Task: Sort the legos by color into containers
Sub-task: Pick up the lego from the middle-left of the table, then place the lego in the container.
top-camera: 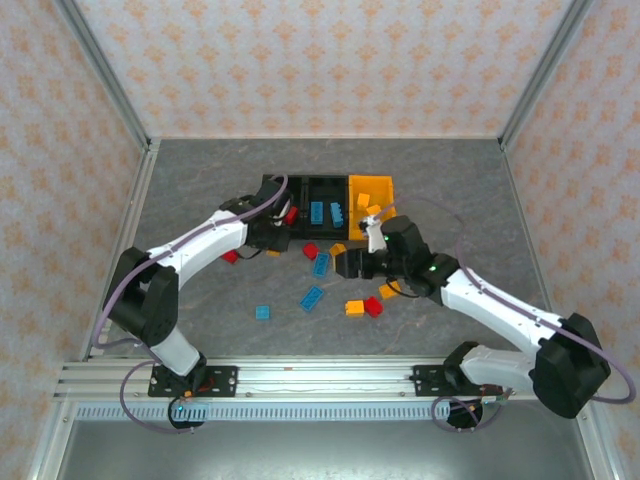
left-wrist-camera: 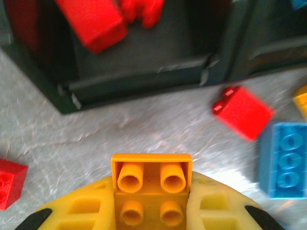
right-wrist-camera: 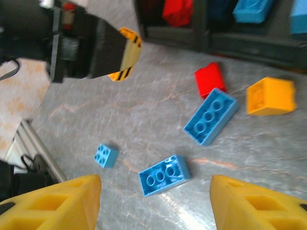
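- The left gripper is clamping an orange-yellow brick between its yellow fingers, with the studs facing the wrist camera. It is sitting close to the front wall of the left black bin.
- That bin is holding red bricks. In the top view, the middle black bin is holding blue bricks, and the orange-yellow bin, at 3 o'clock in the row, is holding orange pieces.
- The right gripper is hovering with its jaws spread wide and nothing between them, over a four-stud-long blue brick.
- More loose legos are lying on the grey table. From that brick, a blue brick of the same length is at 1 o'clock and a small blue brick is at 9 o'clock. A red brick is touching the blue one at 1 o'clock, and an orange brick is at 2 o'clock.
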Controlling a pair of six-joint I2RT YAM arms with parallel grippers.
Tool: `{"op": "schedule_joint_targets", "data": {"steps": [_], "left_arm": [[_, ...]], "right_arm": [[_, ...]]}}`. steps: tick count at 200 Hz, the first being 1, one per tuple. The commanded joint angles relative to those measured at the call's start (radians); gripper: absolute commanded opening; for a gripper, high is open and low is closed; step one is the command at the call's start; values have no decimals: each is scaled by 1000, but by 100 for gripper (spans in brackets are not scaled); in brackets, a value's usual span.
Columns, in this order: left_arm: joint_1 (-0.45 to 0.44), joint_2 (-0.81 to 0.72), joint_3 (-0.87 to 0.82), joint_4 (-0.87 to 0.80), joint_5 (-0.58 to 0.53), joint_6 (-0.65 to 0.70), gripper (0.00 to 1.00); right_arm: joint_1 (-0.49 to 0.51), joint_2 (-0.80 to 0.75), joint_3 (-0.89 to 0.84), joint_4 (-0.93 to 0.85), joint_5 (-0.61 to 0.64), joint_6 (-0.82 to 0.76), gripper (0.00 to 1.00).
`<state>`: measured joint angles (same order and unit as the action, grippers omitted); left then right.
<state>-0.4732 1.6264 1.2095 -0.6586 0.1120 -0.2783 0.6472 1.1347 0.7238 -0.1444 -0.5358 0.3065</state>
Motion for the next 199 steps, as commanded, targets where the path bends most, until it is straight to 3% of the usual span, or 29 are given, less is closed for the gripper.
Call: {"op": "schedule_joint_targets", "data": {"steps": [1,31,103,141,199], "left_arm": [[-33,16,108,5,19,-68,15],[-85,116,269,30,49,-117,15],[-217,483,749,-60,-8,-180,15],[-251,651,972,-126,-38,-188,15],[-266,800,1117,-133,-85,-199,18]], "right_arm": [[-50,-45,-17,-42,79,44,61],[-128,-78,-31,-85,137,80,62],[-322,-213,-112,-149,226,181,67],[-360,-278,-146,-162,231,201,70],[-372,-325,-159,-165,227,203,71]]}}
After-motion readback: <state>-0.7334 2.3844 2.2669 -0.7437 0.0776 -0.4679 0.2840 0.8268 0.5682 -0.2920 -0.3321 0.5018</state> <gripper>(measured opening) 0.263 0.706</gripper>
